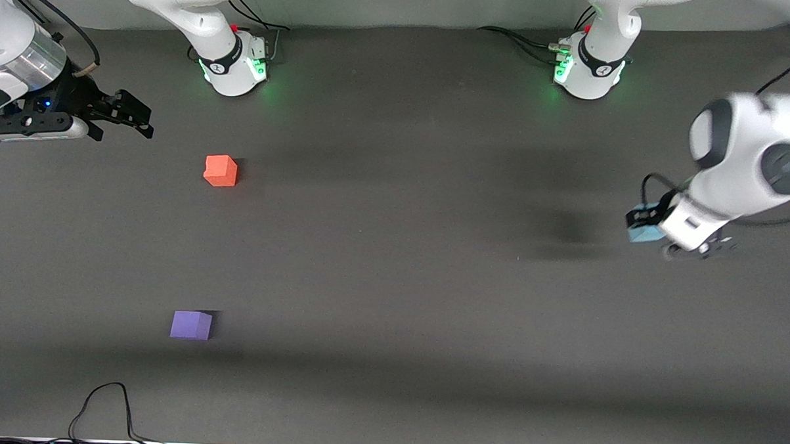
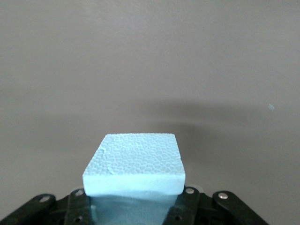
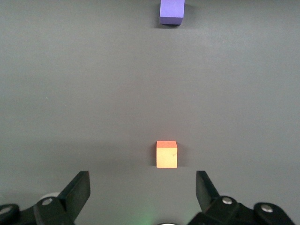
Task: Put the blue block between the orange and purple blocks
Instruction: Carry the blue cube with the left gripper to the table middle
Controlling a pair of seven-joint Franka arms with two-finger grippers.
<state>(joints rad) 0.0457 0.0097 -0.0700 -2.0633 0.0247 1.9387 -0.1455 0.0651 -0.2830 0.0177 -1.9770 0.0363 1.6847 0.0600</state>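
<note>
My left gripper (image 1: pixel 644 225) is shut on the light blue block (image 1: pixel 645 233) and holds it in the air over the table at the left arm's end. In the left wrist view the blue block (image 2: pixel 134 164) fills the space between the jaws. The orange block (image 1: pixel 221 170) sits on the table toward the right arm's end. The purple block (image 1: pixel 191 324) lies nearer to the front camera than the orange one. My right gripper (image 1: pixel 133 113) is open and empty, up in the air at the right arm's end. Its wrist view shows the orange block (image 3: pixel 166 154) and the purple block (image 3: pixel 172 11).
The dark grey table (image 1: pixel 399 281) carries only the two resting blocks. Both arm bases stand at the table's back edge. A black cable (image 1: pixel 102 409) loops at the table's front edge, near the right arm's end.
</note>
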